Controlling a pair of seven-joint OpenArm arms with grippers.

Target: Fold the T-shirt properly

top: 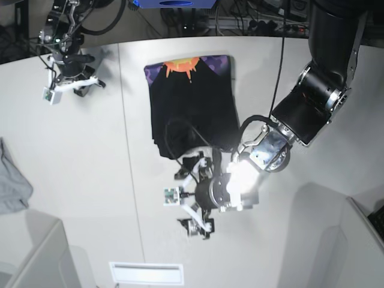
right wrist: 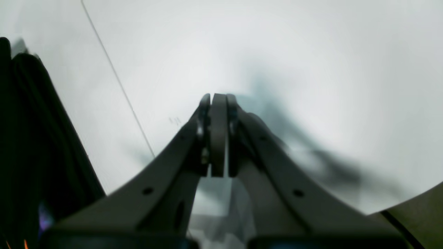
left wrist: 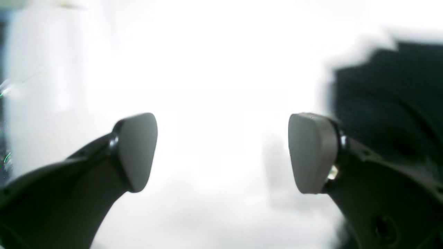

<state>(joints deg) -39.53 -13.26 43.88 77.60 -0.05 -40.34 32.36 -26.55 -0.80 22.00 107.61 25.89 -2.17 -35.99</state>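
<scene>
Two arms hang over a white table (top: pixel 72 180). The T-shirt (top: pixel 192 108) lies folded at the table's middle, print at its far edge. The left gripper (left wrist: pixel 221 152) is spread beside it; the right gripper (right wrist: pixel 218 103) is pressed together, empty.

White table (top: pixel 90 162) fills most of the base view, with a thin seam line running down its near-left part. Small grey cloth (top: pixel 13 183) lies crumpled at the table's left edge. Cables (top: pixel 240 18) bunch on the dark floor beyond the far edge
</scene>
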